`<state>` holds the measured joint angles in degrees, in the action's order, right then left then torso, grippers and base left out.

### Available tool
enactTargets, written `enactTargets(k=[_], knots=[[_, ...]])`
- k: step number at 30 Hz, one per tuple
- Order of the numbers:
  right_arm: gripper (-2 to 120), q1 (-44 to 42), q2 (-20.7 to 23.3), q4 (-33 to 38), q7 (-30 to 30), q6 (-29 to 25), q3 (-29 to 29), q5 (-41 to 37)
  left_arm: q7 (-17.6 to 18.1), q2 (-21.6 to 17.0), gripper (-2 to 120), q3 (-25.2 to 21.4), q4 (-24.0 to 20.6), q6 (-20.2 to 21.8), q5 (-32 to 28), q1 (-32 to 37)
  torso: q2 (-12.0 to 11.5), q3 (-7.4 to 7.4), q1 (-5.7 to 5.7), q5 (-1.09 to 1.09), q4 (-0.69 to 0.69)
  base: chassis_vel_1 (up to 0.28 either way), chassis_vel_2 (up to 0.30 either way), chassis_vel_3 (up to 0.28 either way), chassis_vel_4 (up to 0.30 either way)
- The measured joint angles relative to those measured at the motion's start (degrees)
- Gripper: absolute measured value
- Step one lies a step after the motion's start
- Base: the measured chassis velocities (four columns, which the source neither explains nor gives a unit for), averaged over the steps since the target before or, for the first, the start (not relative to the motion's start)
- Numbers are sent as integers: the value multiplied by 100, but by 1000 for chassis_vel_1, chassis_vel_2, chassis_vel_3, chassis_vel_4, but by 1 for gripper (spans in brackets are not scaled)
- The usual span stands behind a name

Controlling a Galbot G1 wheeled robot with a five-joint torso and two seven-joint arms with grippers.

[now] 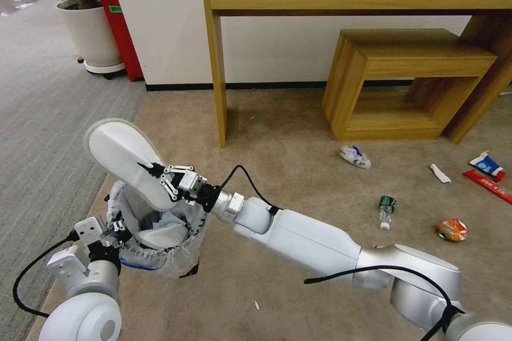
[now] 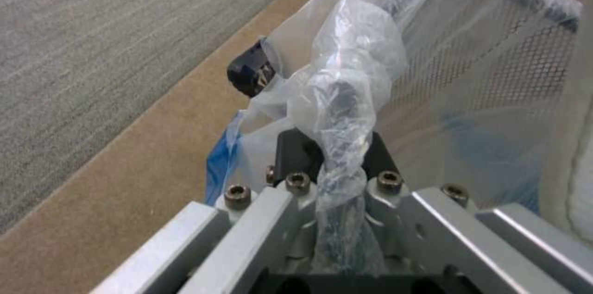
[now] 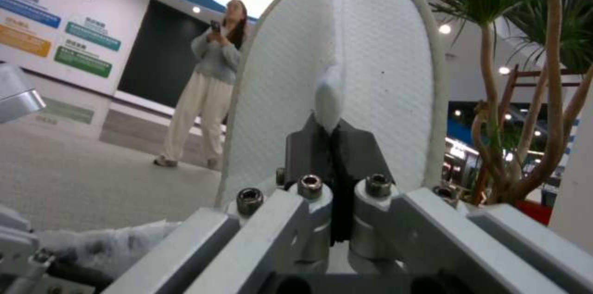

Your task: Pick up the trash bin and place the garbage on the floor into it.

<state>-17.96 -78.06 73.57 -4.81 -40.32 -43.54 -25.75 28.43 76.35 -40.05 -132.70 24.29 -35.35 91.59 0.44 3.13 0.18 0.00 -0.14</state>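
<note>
The trash bin [image 1: 166,260], black mesh lined with a crinkled plastic bag, hangs at the lower left above the beige floor [image 1: 298,170]. My left gripper [image 1: 113,234] is shut on its bagged rim [image 2: 337,113]. My right gripper [image 1: 153,169] is shut on a white slipper [image 1: 120,152], held tilted over the bin's mouth; in the right wrist view the fingers [image 3: 309,146] pinch a raised fold in the slipper's [image 3: 346,53] middle. A second white slipper [image 1: 160,234] lies inside the bin. More garbage lies on the floor to the right: a crumpled wrapper [image 1: 356,156], a green-labelled bottle [image 1: 386,210], an orange wrapper [image 1: 451,229].
A white scrap [image 1: 440,173], a blue-white carton [image 1: 485,162] and a red bar wrapper [image 1: 488,184] lie at the far right. A wooden desk [image 1: 218,64] and a low wooden bench [image 1: 405,80] stand ahead. Grey ribbed carpet [image 1: 42,117] and a potted plant [image 1: 90,32] are to the left.
</note>
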Motion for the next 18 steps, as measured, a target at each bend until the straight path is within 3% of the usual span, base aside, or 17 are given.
enactTargets(k=[9, 15, 17, 18], knots=[[27, -41, 27, -25, -75, 19, 2, 7, -1, -10, 3, -18, -26, 13, -35, -5, 0, 0, 0, 0, 0, 0, 0, 0, 0], [53, -47, 25, -86, -99, 4, 75, 93, -1, -26, 3, -34, -27, 13, -58, -22, 0, 0, 0, 0, 0, 0, 0, 0, 0], [53, -47, 25, -86, -99, 4, 75, 93, -1, -26, 3, -34, -27, 13, -58, -22, 0, 0, 0, 0, 0, 0, 0, 0, 0], [64, -54, 27, -87, -98, 3, 94, 103, -1, -32, 3, -34, -26, 13, -64, -25, 0, 0, 0, 0, 0, 0, 0, 0, 0]])
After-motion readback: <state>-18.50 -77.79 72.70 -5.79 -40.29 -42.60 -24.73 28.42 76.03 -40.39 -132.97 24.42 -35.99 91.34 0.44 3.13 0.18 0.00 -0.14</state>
